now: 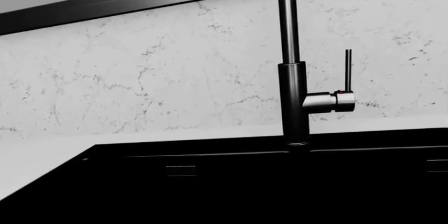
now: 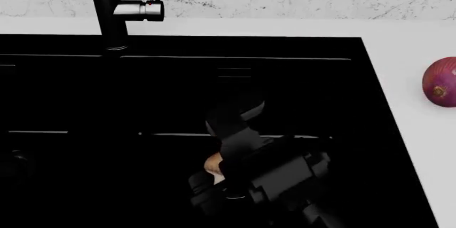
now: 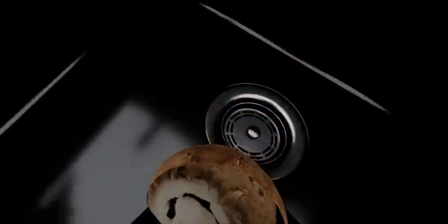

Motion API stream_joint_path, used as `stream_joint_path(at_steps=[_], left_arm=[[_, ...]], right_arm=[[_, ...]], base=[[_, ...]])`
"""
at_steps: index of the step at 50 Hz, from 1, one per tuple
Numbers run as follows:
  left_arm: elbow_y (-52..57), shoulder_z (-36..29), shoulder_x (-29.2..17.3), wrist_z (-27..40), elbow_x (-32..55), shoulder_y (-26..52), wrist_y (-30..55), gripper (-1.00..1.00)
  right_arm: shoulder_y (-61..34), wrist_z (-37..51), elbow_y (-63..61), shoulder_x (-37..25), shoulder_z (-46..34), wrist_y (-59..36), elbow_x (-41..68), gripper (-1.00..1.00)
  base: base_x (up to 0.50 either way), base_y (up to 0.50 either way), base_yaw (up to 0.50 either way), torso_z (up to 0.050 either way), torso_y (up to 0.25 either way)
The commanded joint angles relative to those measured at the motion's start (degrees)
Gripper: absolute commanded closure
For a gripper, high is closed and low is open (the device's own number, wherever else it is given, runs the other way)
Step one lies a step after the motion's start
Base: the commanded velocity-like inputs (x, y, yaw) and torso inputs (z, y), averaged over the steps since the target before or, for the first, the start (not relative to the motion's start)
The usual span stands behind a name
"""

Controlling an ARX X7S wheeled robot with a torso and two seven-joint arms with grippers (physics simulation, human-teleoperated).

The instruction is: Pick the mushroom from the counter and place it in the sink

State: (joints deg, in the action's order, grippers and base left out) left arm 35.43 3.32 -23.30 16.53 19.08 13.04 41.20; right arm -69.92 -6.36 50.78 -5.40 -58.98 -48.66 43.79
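The tan-brown mushroom [image 3: 217, 187] fills the near edge of the right wrist view, cap up and pale underside showing. It hangs over the black sink's basin floor, close to the round ringed metal drain [image 3: 255, 129]. In the head view my right gripper [image 2: 217, 159] is inside the right basin of the sink [image 2: 306, 89], shut on the mushroom [image 2: 212, 165], of which only a small tan patch shows. My left gripper shows in no view; the near edge of the left wrist view is black.
A black faucet [image 2: 107, 9] with a silver handle stands at the sink's back edge; it also shows in the left wrist view [image 1: 290, 77]. A purple-red onion [image 2: 441, 81] lies on the white counter [image 2: 420, 36] right of the sink. Veined marble backsplash [image 1: 175, 77] runs behind.
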Motion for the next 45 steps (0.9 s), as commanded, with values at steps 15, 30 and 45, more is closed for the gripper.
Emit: stream_joint_path(at_steps=[15, 30, 45], left_arm=[[-0.12, 0.25, -0.17, 0.19, 0.37, -0.67, -0.79, -1.00], [0.03, 0.47, -0.26, 0.38, 0.81, -0.75, -0.80, -1.00], [-0.13, -0.04, -0.43, 0.60, 0.78, -0.35, -0.75, -1.00]], right_arm=[[2.39, -2.48, 0.15, 0.87, -2.17, -0.68, -0.82, 1.00], [1.94, -2.99, 0.92, 1.35, -2.06, -1.36, -0.14, -1.00], [1.92, -3.73, 0.69, 1.01, -2.53, -0.91, -0.11, -1.00]], base=[[0.00, 0.00, 0.00, 0.000, 0.000], [0.00, 0.00, 0.00, 0.000, 0.000], [0.00, 0.00, 0.00, 0.000, 0.000]])
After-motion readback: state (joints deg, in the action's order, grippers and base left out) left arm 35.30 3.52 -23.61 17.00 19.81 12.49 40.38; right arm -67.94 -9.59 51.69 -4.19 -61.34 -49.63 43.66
